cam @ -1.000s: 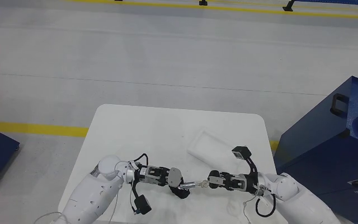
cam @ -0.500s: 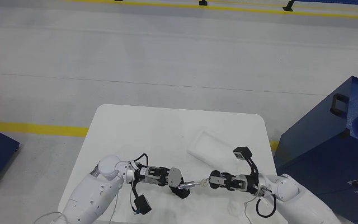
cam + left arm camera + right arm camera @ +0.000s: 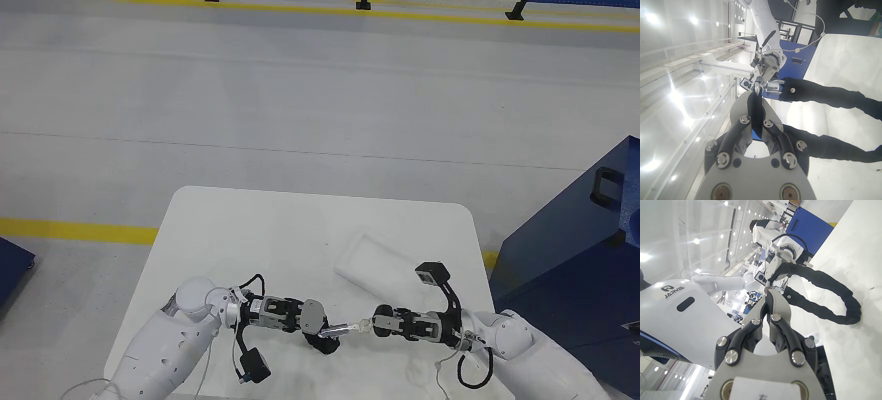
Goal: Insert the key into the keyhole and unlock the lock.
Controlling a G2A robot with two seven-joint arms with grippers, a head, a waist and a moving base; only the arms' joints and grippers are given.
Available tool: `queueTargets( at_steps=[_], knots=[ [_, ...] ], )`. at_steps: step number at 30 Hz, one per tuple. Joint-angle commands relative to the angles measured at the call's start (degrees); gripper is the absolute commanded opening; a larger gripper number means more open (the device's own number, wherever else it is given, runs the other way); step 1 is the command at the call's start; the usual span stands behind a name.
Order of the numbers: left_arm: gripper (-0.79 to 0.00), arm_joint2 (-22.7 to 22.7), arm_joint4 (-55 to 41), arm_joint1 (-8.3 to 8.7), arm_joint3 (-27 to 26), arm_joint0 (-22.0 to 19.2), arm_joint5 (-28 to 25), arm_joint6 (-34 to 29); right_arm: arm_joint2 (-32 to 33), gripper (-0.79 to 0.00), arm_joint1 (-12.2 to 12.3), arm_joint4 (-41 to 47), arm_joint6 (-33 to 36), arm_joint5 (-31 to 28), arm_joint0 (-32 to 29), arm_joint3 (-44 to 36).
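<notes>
Near the close edge of the white table (image 3: 260, 230), the left gripper (image 3: 755, 102) is squeezing the black lock (image 3: 800, 91) while the right gripper (image 3: 769, 293) is pinching the key (image 3: 767, 288) just beside its shiny end.

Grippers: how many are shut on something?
2. The left gripper clamps the lock's black sleeve beside its chrome head; the right gripper pinches the key at that head.
</notes>
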Motion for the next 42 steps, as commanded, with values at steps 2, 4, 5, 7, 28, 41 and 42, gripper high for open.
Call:
queueTargets(
  at_steps=[2, 4, 5, 7, 28, 41, 42],
  knots=[
    [-0.785, 0.0, 0.0, 0.0, 0.0, 0.0, 0.0, 0.0, -0.2, -0.785, 0.1, 0.1, -0.2, -0.2, 0.2, 0.0],
    [-0.785, 0.0, 0.0, 0.0, 0.0, 0.0, 0.0, 0.0, -0.4, -0.785, 0.2, 0.1, -0.3, -0.3, 0.3, 0.1],
    [-0.785, 0.0, 0.0, 0.0, 0.0, 0.0, 0.0, 0.0, -0.5, -0.785, 0.2, 0.2, -0.3, -0.3, 0.3, 0.1],
    [-0.785, 0.0, 0.0, 0.0, 0.0, 0.0, 0.0, 0.0, -0.6, -0.785, 0.3, 0.3, -0.4, -0.4, 0.4, 0.3],
    [-0.785, 0.0, 0.0, 0.0, 0.0, 0.0, 0.0, 0.0, -2.6, -0.785, 0.6, -0.3, -0.5, -0.5, 1.9, -0.2],
    [-0.785, 0.0, 0.0, 0.0, 0.0, 0.0, 0.0, 0.0, -3.5, -0.785, 0.7, -1.5, -1.0, -1.0, 2.8, 0.0],
    [-0.785, 0.0, 0.0, 0.0, 0.0, 0.0, 0.0, 0.0, -3.5, -0.785, 0.7, -1.7, -1.1, -1.1, 2.8, 0.0]
  ],
)
